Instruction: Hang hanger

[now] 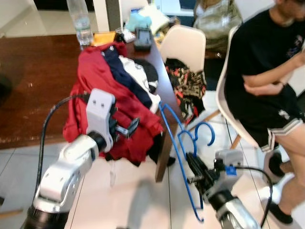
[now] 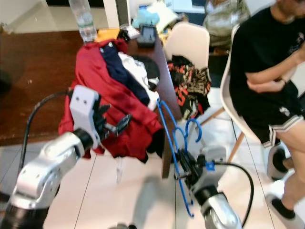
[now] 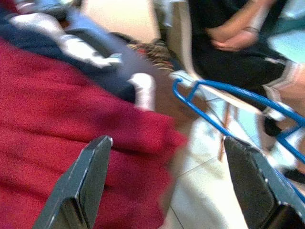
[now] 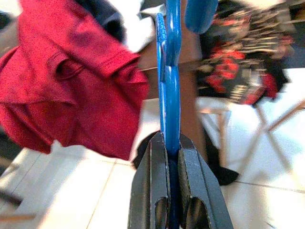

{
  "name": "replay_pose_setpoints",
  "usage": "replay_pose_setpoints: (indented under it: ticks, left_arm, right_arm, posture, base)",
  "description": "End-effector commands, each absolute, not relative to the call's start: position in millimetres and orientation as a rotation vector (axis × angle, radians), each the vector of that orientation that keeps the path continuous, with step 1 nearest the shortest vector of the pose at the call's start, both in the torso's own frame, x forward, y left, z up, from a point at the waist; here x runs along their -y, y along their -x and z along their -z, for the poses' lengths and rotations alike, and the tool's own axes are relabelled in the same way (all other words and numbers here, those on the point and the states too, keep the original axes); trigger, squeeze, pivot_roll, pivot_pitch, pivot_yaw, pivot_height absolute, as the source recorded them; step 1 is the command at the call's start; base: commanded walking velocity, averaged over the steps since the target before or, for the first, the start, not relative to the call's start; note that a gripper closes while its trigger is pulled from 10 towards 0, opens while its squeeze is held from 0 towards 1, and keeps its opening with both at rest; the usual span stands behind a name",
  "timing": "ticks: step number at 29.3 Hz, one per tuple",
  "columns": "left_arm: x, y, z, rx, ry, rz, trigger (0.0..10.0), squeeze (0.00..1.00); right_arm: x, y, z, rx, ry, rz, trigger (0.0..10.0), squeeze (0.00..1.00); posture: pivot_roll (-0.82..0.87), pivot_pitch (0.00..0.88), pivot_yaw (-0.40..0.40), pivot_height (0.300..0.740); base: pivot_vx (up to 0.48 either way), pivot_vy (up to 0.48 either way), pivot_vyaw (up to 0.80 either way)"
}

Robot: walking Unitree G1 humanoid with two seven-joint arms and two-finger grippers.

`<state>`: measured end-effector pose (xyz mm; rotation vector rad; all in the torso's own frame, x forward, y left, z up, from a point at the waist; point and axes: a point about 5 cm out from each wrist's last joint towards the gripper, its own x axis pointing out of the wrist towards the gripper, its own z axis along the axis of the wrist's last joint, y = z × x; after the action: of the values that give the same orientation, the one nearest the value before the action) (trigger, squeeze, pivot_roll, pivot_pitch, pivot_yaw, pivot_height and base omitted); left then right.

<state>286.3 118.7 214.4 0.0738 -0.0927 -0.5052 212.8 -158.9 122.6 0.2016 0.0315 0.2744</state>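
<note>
A blue wire hanger (image 4: 171, 95) stands upright beside the table corner, its hook (image 1: 206, 125) at the top. My right gripper (image 1: 192, 160) is shut on the hanger's wire, low and to the right of the table; the wire runs between the closed fingers (image 4: 152, 176). A red garment (image 1: 102, 76) hangs over the table edge on a pile of clothes. My left gripper (image 1: 131, 127) is open just in front of that red cloth, with nothing between its fingers (image 3: 90, 176).
The dark wooden table (image 1: 33, 81) holds a navy and a white garment, a plastic bottle (image 1: 80, 21) and small items. A white chair (image 1: 183, 45) carries patterned cloth. A person (image 1: 267, 57) sits at the right. Tiled floor (image 1: 133, 195) lies below.
</note>
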Motion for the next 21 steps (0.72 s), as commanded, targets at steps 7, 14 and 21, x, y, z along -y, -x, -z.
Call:
replay_pose_setpoints:
  ticks: [7,14,21]
  left_arm:
    - [-118,-280,-206,0.088,-0.106,0.498,10.0,0.00]
    - [-124,-277,-203,0.112,-0.125,0.408,10.0,0.00]
    - [-130,-280,-204,0.126,-0.142,0.357,10.0,0.00]
  right_arm:
    - [158,-211,-120,-0.045,-0.232,-0.276,10.0,0.00]
    - [158,-211,-120,-0.044,-0.241,-0.293,10.0,0.00]
    - [159,-213,-122,-0.031,-0.275,-0.313,10.0,0.00]
  posture:
    - [0.06,0.176,-0.042,0.740]
    - [0.06,0.171,-0.042,0.740]
    - [0.07,0.170,-0.043,0.740]
  base:
    - [-0.108,0.000,0.37]
    - [0.000,0.000,0.80]
    - [0.000,0.000,0.80]
